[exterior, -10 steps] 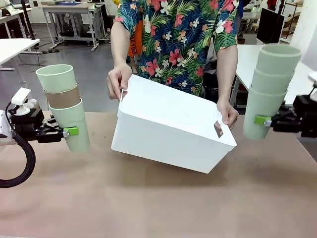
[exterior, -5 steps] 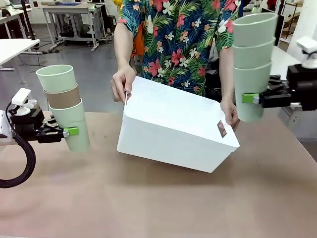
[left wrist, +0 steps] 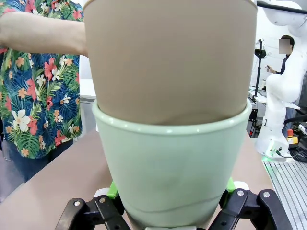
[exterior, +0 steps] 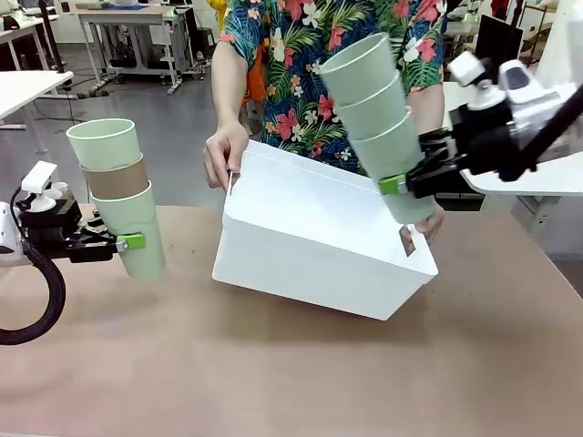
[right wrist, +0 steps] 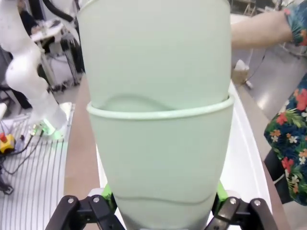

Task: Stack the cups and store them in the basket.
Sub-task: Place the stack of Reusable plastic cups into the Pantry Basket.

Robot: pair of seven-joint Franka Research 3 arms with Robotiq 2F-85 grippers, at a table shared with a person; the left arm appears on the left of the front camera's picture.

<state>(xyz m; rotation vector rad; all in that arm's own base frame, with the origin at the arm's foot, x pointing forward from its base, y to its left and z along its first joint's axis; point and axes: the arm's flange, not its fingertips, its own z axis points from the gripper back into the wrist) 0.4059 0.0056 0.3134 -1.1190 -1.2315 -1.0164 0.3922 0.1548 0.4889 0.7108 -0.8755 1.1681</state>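
Status: stacking looks complete, storage is not yet done. You have two stacks of three, neither in the basket.

- Left gripper: pinching the bottom cup of the left stack, held upright above the table's left side, well apart from the basket. Order is mint, brown cup, mint on top.
- Right gripper: clamped on the bottom cup of the right stack, all mint, tilted left, its base just over the basket's right end.
- Basket: white, smooth, solid sloping walls, held tipped by the person's hands at its left and right ends. Whether it touches the table, you cannot tell.

Materials: the cups are matte plastic, tapered, handleless, with a thin rolled rim; they nest with each rim left exposed. The green pads bear on curved walls, so I judge the grip adequate but liable to pivot.

Remaining: lower both stacks into the basket and release.
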